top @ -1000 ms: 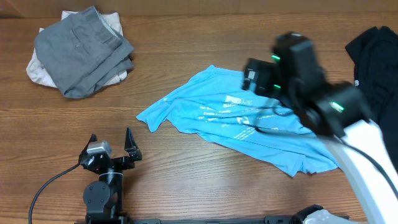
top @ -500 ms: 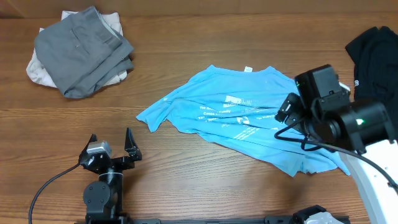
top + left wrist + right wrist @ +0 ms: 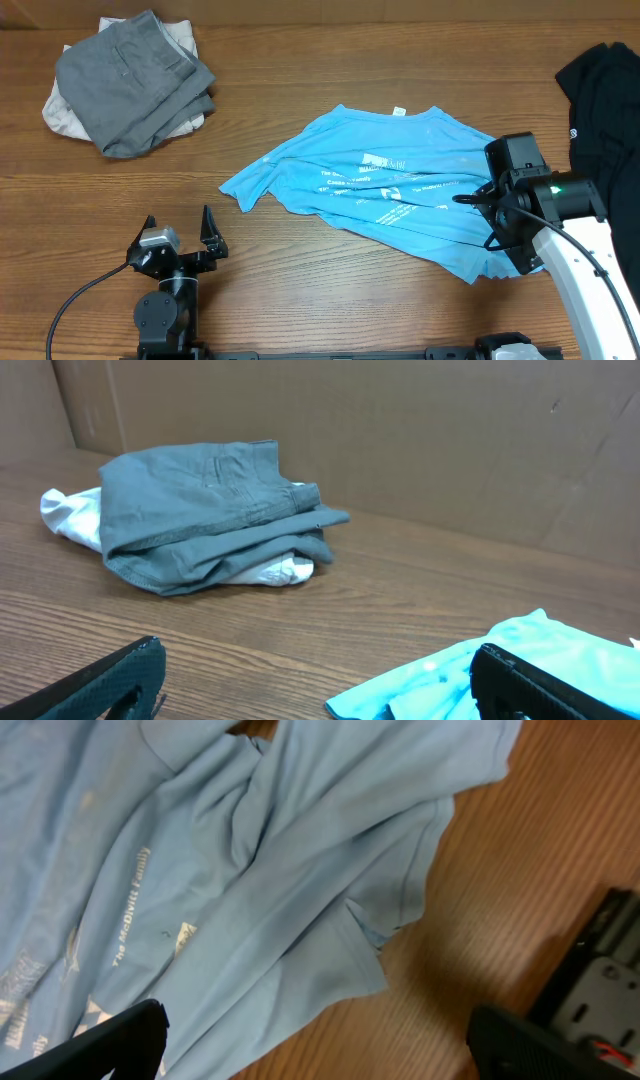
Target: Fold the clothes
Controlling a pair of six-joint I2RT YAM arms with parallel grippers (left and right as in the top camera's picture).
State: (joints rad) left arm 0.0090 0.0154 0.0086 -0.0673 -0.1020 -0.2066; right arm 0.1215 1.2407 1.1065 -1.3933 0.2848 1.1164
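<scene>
The light blue T-shirt (image 3: 390,190) with white print lies crumpled and spread at the table's centre right; it shows in the right wrist view (image 3: 250,870) and its sleeve edge in the left wrist view (image 3: 440,670). A folded grey garment (image 3: 130,80) sits on an off-white one (image 3: 55,110) at the far left, also in the left wrist view (image 3: 210,510). A black garment (image 3: 605,90) lies at the far right. My right gripper (image 3: 320,1045) is open and empty above the shirt's lower right corner. My left gripper (image 3: 180,232) is open and empty at the front left.
The brown wooden table (image 3: 300,290) bears everything. A cardboard wall (image 3: 400,430) stands behind the grey pile. The right arm's white link (image 3: 590,270) reaches in from the front right corner.
My right arm has swung from over the shirt's collar area down and to the right, to the shirt's lower right corner. The shirt's collar is now uncovered. The left arm has not moved.
</scene>
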